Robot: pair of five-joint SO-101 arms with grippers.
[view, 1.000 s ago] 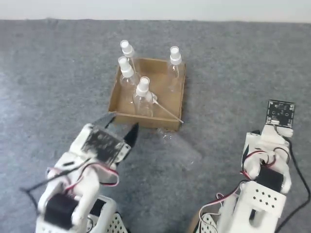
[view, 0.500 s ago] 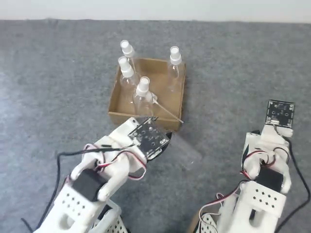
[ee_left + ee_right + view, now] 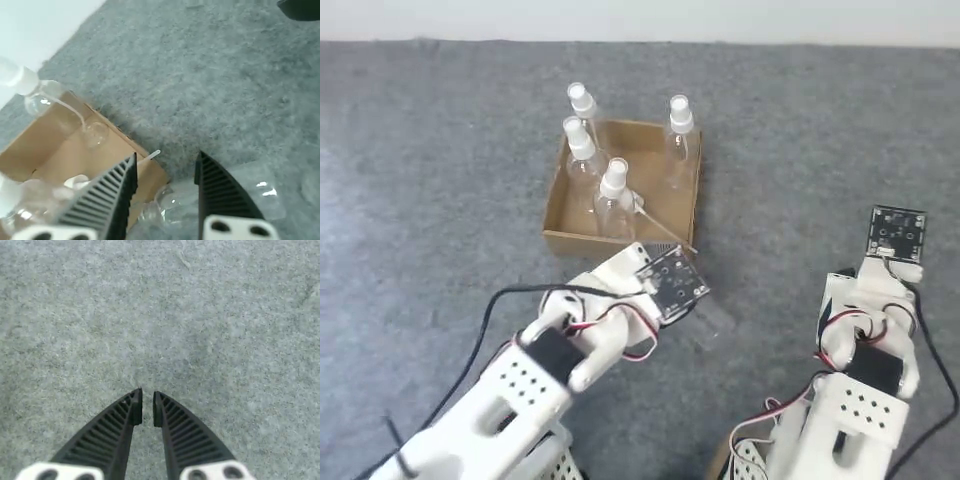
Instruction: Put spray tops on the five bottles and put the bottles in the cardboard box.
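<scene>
Several clear bottles with white spray tops stand upright in the cardboard box (image 3: 555,205), among them one at the front (image 3: 614,195) and one at the back right (image 3: 679,130). A loose spray top (image 3: 655,225) lies in the box, its tube over the front right corner. A capless clear bottle (image 3: 710,315) lies on the carpet just in front of the box. My left gripper (image 3: 167,160) is open above the bottle's neck end (image 3: 170,202), one finger on each side. My right gripper (image 3: 147,407) is shut over bare carpet at the right.
The table is covered in grey carpet (image 3: 440,180). The left arm (image 3: 570,350) stretches from the near edge up to the box's front wall. The right arm (image 3: 870,350) stands at the near right, far from the box.
The left arm has swung right and forward, from the box's front left to over the lying bottle. The right arm has not moved.
</scene>
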